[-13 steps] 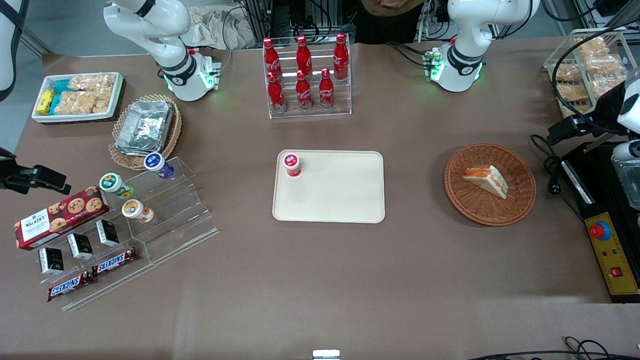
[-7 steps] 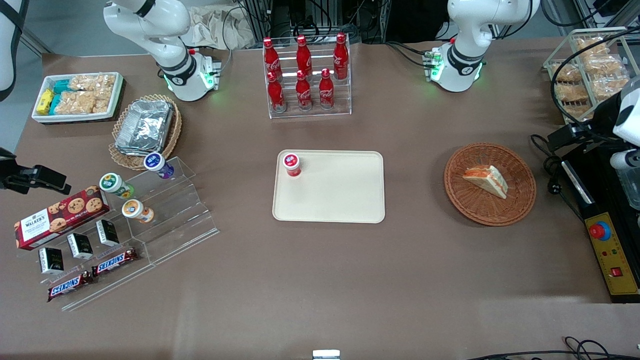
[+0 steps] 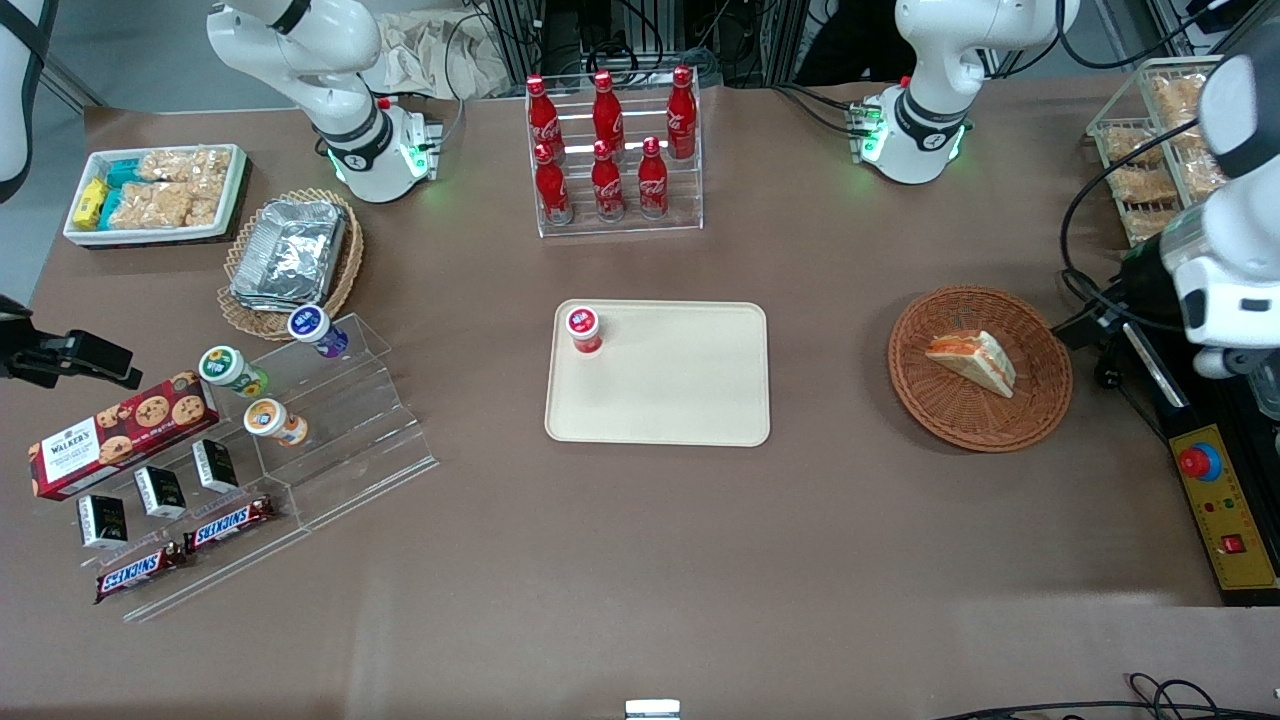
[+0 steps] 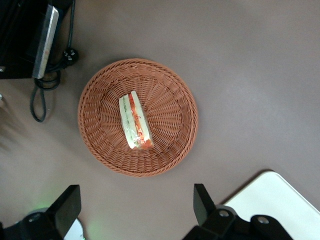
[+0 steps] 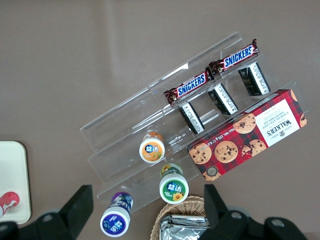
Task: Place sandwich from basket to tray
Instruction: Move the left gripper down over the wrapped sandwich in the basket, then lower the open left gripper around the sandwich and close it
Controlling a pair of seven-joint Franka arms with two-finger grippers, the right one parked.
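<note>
The sandwich (image 3: pixel 972 360) is a white wedge with orange-red and green filling. It lies in the round reddish-brown wicker basket (image 3: pixel 1040 405) toward the working arm's end of the table. The cream tray (image 3: pixel 680 395) lies mid-table, with a small red-capped bottle (image 3: pixel 583 329) standing in one corner. My left gripper (image 3: pixel 1100 315) hangs high beside the basket's rim, over the table edge. In the left wrist view the gripper (image 4: pixel 135 196) is open and empty, looking down on the sandwich (image 4: pixel 135 123), the basket (image 4: pixel 175 147) and a tray corner (image 4: pixel 272 200).
A black control box with a red button (image 3: pixel 1225 500) and loose cables (image 3: pixel 1098 360) lie beside the basket. A rack of cola bottles (image 3: pixel 612 150) stands farther from the camera than the tray. An acrylic snack stand (image 3: pixel 330 420) sits toward the parked arm's end.
The left arm has swung in from the table's edge and its gripper has moved closer to the basket. The sandwich, basket and tray have not moved.
</note>
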